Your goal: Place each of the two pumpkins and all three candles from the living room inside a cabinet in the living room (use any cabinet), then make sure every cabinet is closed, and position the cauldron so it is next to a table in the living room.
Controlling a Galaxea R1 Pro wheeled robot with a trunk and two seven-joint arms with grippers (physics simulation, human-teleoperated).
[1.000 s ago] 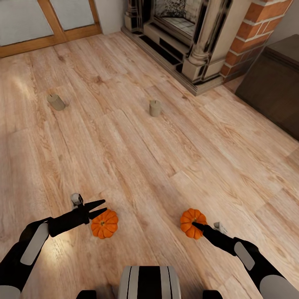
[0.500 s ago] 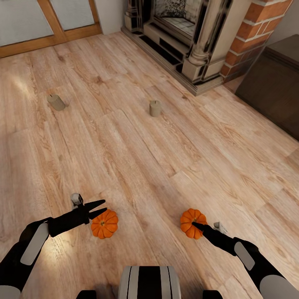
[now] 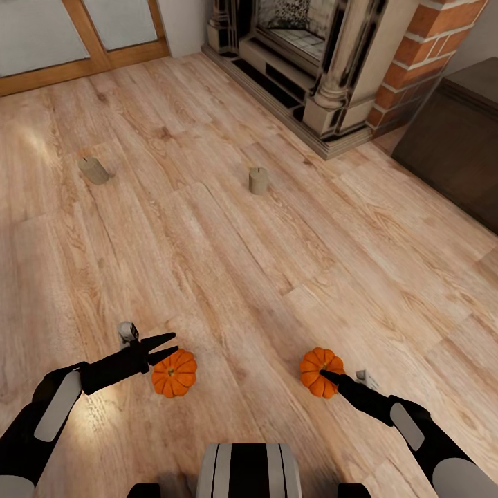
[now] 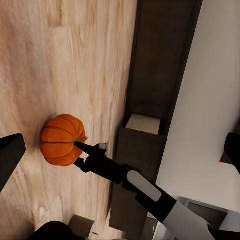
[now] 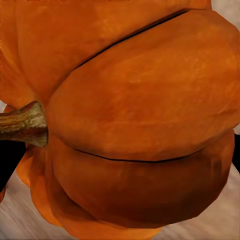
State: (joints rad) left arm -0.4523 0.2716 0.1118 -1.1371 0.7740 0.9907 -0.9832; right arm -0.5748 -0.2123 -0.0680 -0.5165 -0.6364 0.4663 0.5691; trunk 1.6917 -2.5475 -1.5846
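Down on the wooden floor point(image 3: 228, 277) two pumpkins sit side by side but well apart, close in front of the robot. At the left pumpkin point(image 3: 174, 372) the left claw point(image 3: 168, 346) is spread wide, its two black fingers pointing over the pumpkin's upper edge without closing on it. At the right pumpkin point(image 3: 321, 371) the right claw point(image 3: 324, 375) reaches to the fruit's near side with a fingertip over its skin; whether it is gripping cannot be told. From the right wrist the pumpkin point(image 5: 130, 125) looms very close, ribbed orange with its brown stem point(image 5: 22, 124) sticking out sideways. From the left wrist the same pumpkin point(image 4: 62, 139) shows with the right arm's black fingertip point(image 4: 85, 148) touching it, and the dark cabinet point(image 4: 155, 65) runs along the wall behind. Farther off on the floor stand two candles: one point(image 3: 93, 169) far to the left, one point(image 3: 258, 180) nearer the middle, short of the stone fireplace point(image 3: 311, 55). The cabinet point(image 3: 456, 138) lies at the right edge, beside a brick pillar point(image 3: 429, 48)
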